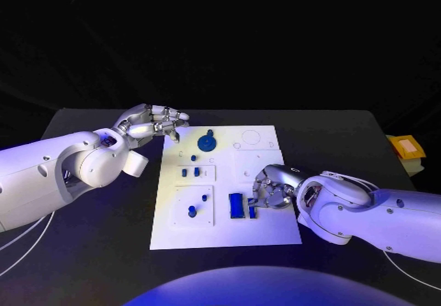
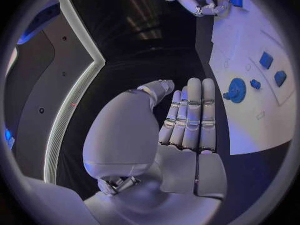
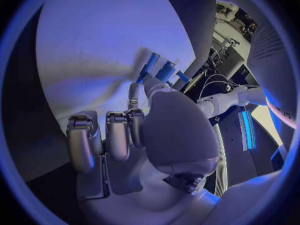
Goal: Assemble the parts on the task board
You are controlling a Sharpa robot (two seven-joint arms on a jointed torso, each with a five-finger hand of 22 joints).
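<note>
The right hand is pinching a small blue part at the task board; it should be lowering it squarely while the left hand is hovering released

We cannot tell whether the right hand grips the small blue part beside its fingertips, since the fingers cover the contact. The yellow object at the table's far right edge is too blurred for us to identify.
</note>
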